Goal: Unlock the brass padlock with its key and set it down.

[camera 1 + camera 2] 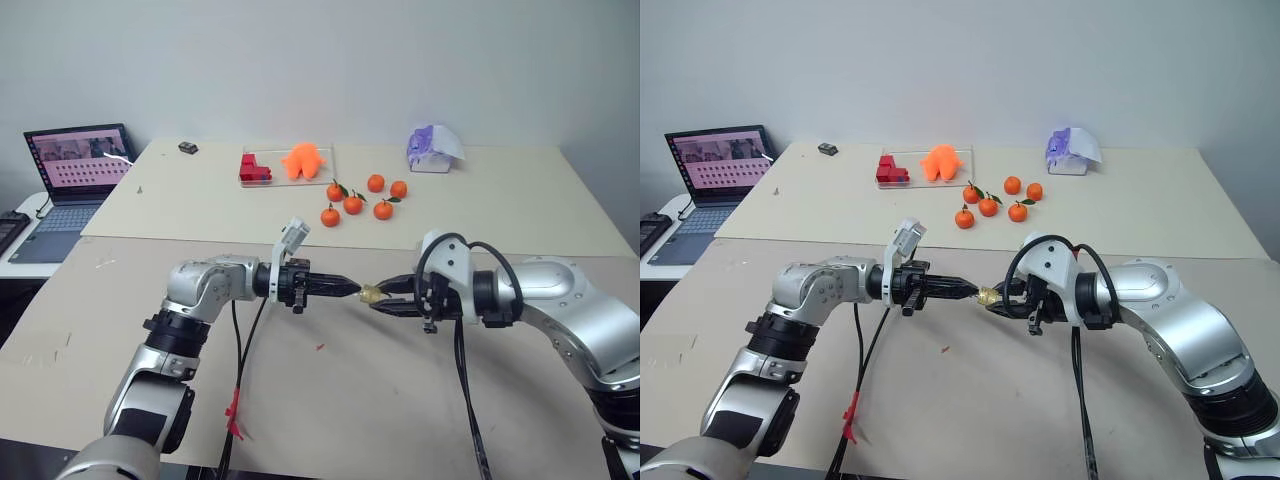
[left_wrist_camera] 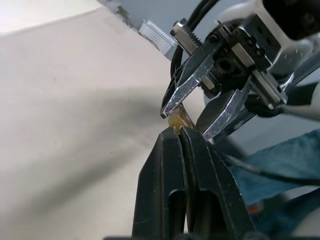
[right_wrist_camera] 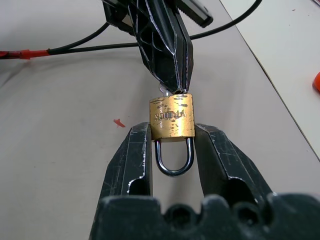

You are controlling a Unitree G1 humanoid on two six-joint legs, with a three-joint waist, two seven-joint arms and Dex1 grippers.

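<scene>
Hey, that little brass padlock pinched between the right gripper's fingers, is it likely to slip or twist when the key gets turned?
The small brass padlock with its silvery shackle looks rigid, probably dense for its size. Its flat sides are clamped by the right gripper only near the shackle end, so it may pivot or slide. The left gripper is shut at the keyhole end, apparently on the thin silvery key, so twisting could rotate it.

Table [image 1: 520, 215] with tangerines [image 1: 353, 203] (loose)
</scene>
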